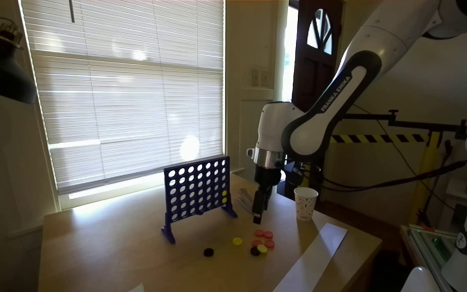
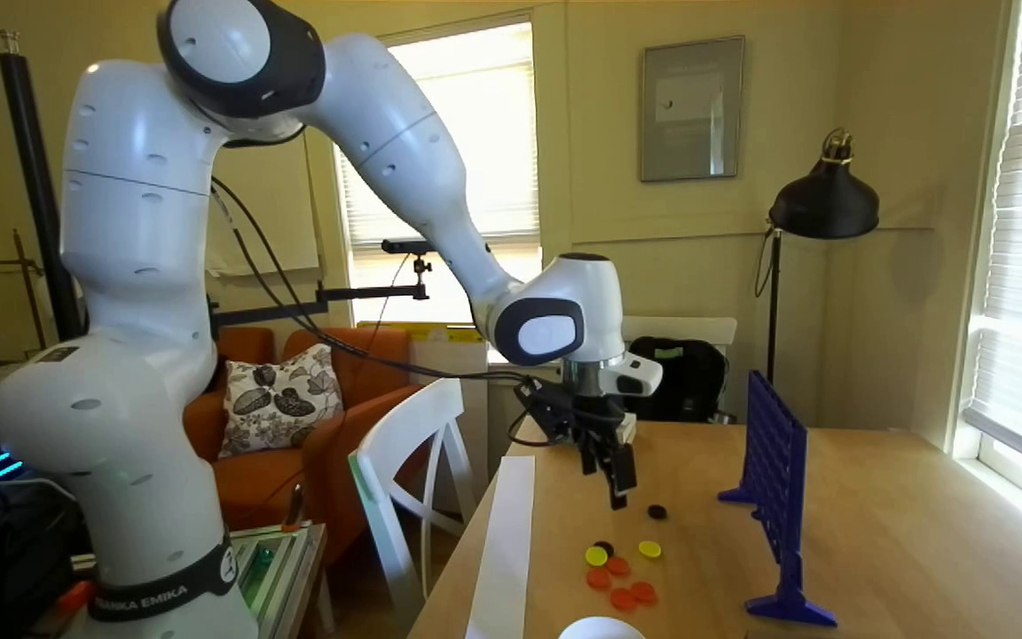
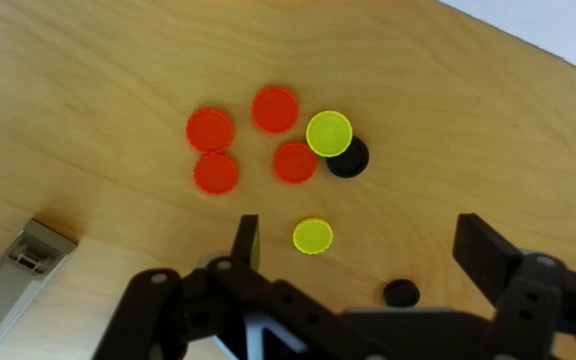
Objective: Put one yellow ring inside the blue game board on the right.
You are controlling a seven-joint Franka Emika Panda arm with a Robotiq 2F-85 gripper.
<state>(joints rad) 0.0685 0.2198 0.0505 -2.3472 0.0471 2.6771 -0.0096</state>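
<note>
Fingers (image 3: 485,255) spread wide, nothing held, hanging above the table (image 1: 116,251); exact height can't tell. Likely tgt = lone yellow ring (image 3: 313,236), flat on the surface btwn blue game board (image 1: 196,190) & the edge the paper strip (image 2: 504,541) runs near. Key relation: ring's below the tips; in wrist view it shows btwn them, closer to the finger on the side of the grey stapler (image 3: 8,295), so prob. a small sideways nudge, then down. Ring touches no other token. It's round: no long axis, points nowhere, so any grip angle should do. Other loose yellow ring (image 3: 329,132) overlaps a black token (image 3: 350,162), messier pick imo. Board upright, long axis approx. along the edge under the window (image 1: 136,101), broad face twd strip-side edge; 2 yellow tokens (image 1: 224,200) in its end col. nearest the cup (image 1: 306,204).
</note>
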